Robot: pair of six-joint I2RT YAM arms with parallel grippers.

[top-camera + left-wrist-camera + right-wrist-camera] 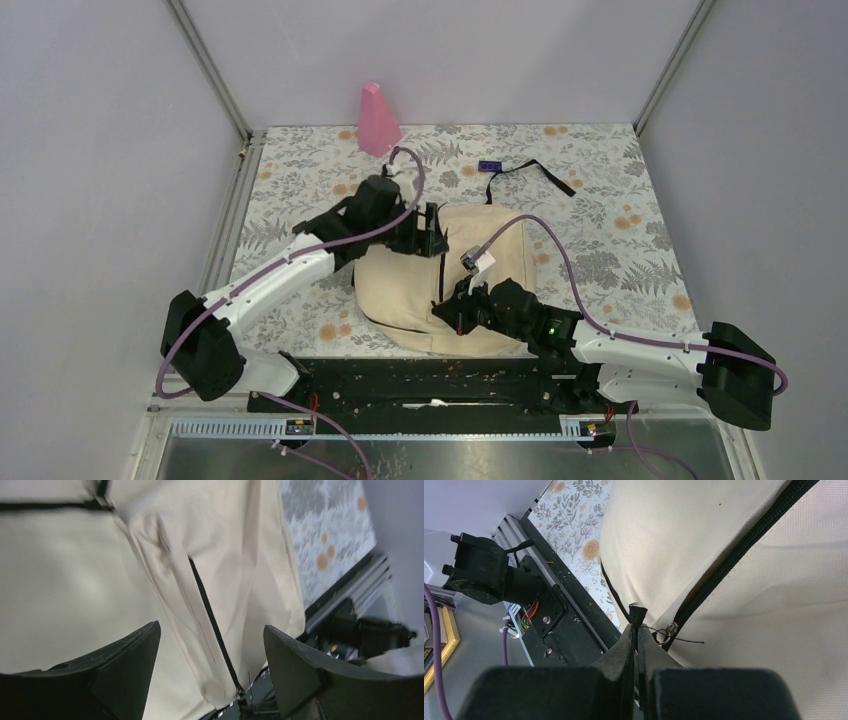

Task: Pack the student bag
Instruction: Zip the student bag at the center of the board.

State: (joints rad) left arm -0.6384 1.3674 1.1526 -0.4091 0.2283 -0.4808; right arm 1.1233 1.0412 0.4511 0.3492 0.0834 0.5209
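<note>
Cream student bag (440,290) on the desk (620,230), zip seemingly closed, packing nearly done
At the bag's near edge the right pincer (636,630) grips the zip pull (638,614); the left pincer (428,230) hangs wide and empty above the bag

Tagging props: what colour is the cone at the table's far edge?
Pink; the cone shows best in the top external view.

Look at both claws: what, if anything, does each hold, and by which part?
The right claw pinches the student bag by its black zipper pull. The left claw is open over the bag, holding nothing.
</note>
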